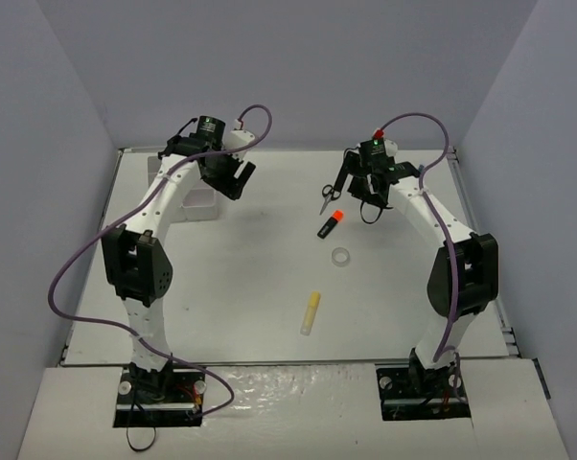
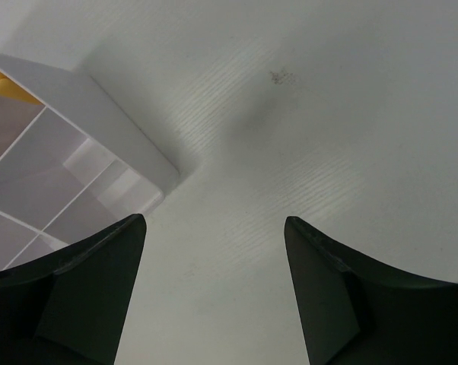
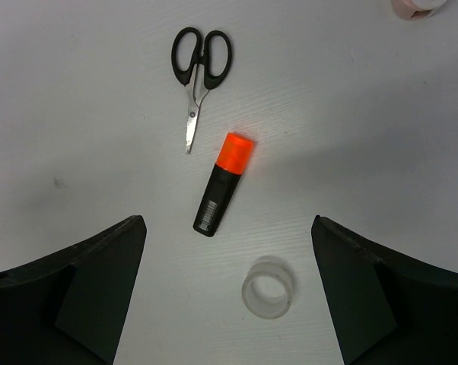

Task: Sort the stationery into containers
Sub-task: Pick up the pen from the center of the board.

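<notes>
- Left gripper (image 2: pixel 214 224): fingers spread wide with nothing between them. It hangs over bare table (image 2: pixel 328 114), just beside a corner of the organizer tray (image 2: pixel 100 110).
- Organizer tray: white, translucent, far left of the table. In my top view the left arm covers most of it. The left wrist view shows a yellow item (image 2: pixel 1 80) in one compartment at the frame edge, and I cannot tell what it is.
- Right gripper (image 3: pixel 227 232): fingers wide apart, holding nothing, above the scissors, marker and tape ring at far right of centre.
- Scissors (image 3: pixel 198 76): flat on the table and shut. In the right wrist view the long axis runs up and down the frame, with the black handles at the top and the blade tips toward the marker.
- Marker (image 3: pixel 224 182): lying flat just beside the blade tips, not touching them. Its long axis is diagonal. From above, the orange cap points far-right and the black body near-left.
- Tape ring (image 3: pixel 268 287): clear, lying flat, near the marker's black end but apart from it.
- Yellow stick (image 1: pixel 311 312): alone at the near side of the table, around the middle from left to right, well apart from the rest. Its long axis runs roughly near to far and leans slightly right at the far end.
- Pink piece (image 3: pixel 419 6): cut off at the corner of the right wrist view, so I cannot read which way it lies.
</notes>
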### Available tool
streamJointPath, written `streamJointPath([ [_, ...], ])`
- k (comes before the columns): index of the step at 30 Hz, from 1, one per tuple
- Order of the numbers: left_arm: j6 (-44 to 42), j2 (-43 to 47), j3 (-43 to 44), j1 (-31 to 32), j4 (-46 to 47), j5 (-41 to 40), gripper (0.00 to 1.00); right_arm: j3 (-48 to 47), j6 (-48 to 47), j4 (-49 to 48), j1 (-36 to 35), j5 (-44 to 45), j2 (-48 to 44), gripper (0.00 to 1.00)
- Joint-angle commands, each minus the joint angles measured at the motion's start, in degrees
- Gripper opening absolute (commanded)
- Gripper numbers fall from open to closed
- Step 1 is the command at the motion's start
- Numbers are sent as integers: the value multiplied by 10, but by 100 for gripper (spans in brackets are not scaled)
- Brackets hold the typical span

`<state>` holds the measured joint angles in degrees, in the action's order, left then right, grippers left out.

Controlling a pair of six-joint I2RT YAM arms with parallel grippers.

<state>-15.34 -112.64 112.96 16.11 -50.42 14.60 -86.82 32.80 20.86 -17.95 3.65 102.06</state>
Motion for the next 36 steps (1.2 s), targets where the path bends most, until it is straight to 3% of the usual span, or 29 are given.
streamJointPath([
  [1, 12, 130, -55, -18, 40, -1, 71, -28, -29, -6, -37, 26, -15, 88],
  [5, -30, 220, -140, -33, 73, -27, 71, -39, -43, -7, -57, 46, 9, 88],
  [9, -62, 247, -189, -16, 84, -38, 71, -53, -6, -8, -78, 52, 44, 88],
  [15, 10, 244, -195, 18, 99, -39, 71, -45, 34, -6, -102, 80, 58, 87],
  [19, 44, 274, -245, 20, 125, -25, 71, -7, 58, -3, -88, 96, 73, 87],
  [28, 39, 334, -327, 23, 124, -38, 71, -24, 75, -2, -54, 102, 139, 81],
  [36, 40, 341, -334, 23, 130, -57, 71, -31, 72, -2, -37, 102, 190, 80],
])
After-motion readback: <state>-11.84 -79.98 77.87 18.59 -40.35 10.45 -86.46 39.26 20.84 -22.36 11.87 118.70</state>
